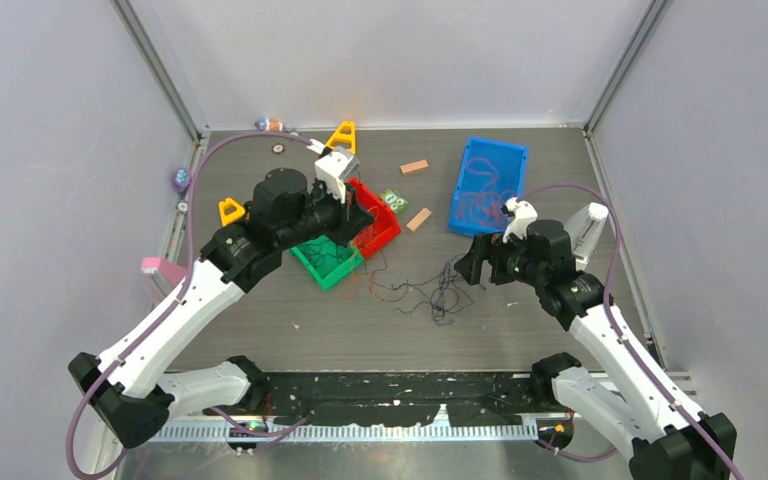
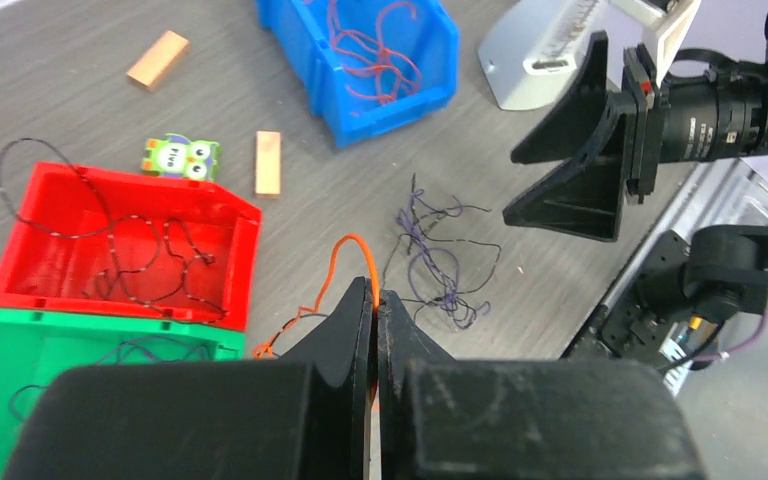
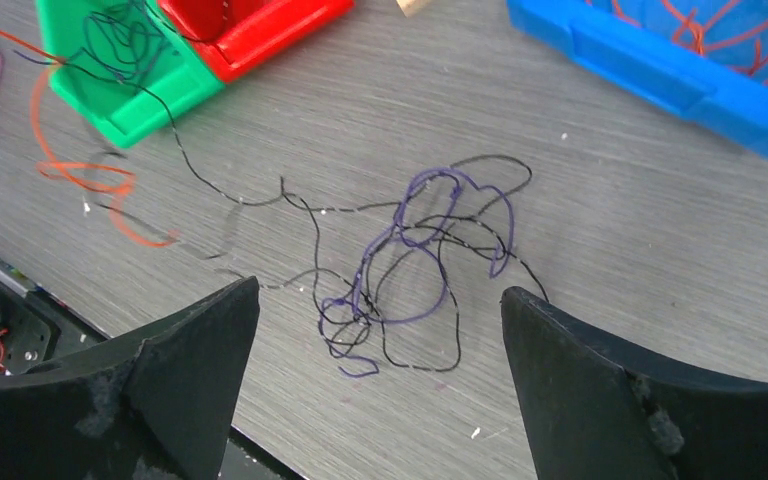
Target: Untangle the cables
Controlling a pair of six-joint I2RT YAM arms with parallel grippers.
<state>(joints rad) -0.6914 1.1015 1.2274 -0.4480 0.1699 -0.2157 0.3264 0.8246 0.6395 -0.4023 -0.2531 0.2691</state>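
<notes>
My left gripper (image 2: 375, 298) is shut on a thin orange cable (image 2: 345, 252), held above the table beside the red bin (image 2: 245, 262); the cable loops up and trails down to the left. A tangle of purple and black cables (image 3: 415, 255) lies on the table, also in the top view (image 1: 440, 295). My right gripper (image 3: 380, 290) is open, hovering well above the table near that tangle, touching nothing. Black cables lie in the red bin, dark ones in the green bin (image 3: 120, 112), and orange-red ones in the blue bin (image 2: 380, 112). More orange cable (image 3: 80, 175) lies by the green bin.
Two wooden blocks (image 1: 415, 167) (image 1: 419, 219) and a small green owl toy (image 1: 393, 200) lie between the red and blue bins. Yellow triangular pieces (image 1: 341, 135) (image 1: 230, 210) sit at the back left. A pink object (image 1: 160, 268) lies at the left edge.
</notes>
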